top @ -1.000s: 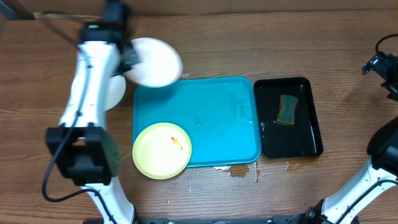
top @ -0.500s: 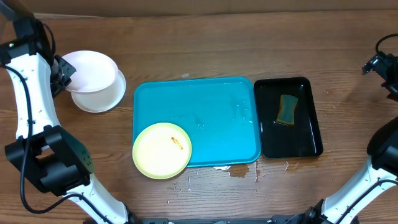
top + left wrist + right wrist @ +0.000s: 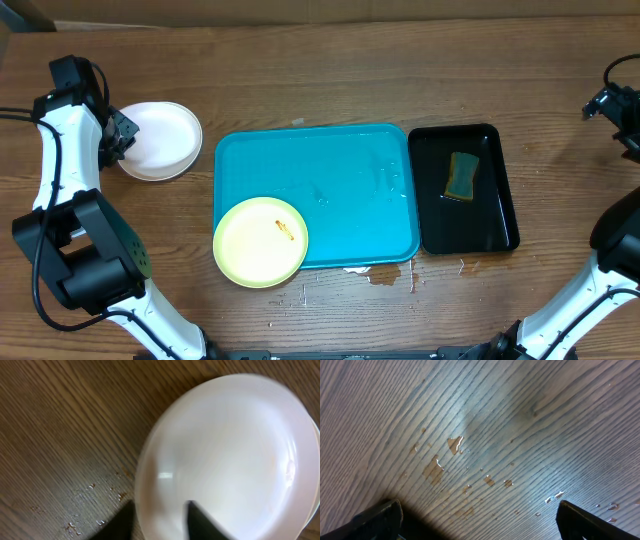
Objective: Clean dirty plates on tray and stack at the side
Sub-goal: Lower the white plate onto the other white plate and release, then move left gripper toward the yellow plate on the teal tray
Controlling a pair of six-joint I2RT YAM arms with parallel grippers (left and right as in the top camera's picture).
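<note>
A shallow round white plate (image 3: 160, 138) sits on the brown wooden table (image 3: 400, 80), just off the upper left corner of the large turquoise plastic tray (image 3: 340, 190) and apart from its rim. A second white rim (image 3: 150, 174) shows beneath the plate, as of a stack. A round pale yellow-green plate (image 3: 258, 242) lies on the tray's near left corner, overhanging its edge, with a small orange-red smear (image 3: 284, 229) on its face.

The left gripper (image 3: 160, 516) is at the white plate's outer edge. Its dark fingers (image 3: 199, 521) are parted a little and straddle the rim, one outside and one over the bowl, with the thin rim not filling the gap.

Touching the turquoise tray's right side is a narrow black tray (image 3: 500, 215) holding a green-and-yellow sponge (image 3: 462, 175).

The right gripper (image 3: 479, 510) hangs at the table's far right, well apart from both trays, jaws spread wide over bare wood flecked with water drops (image 3: 455, 444).
</note>
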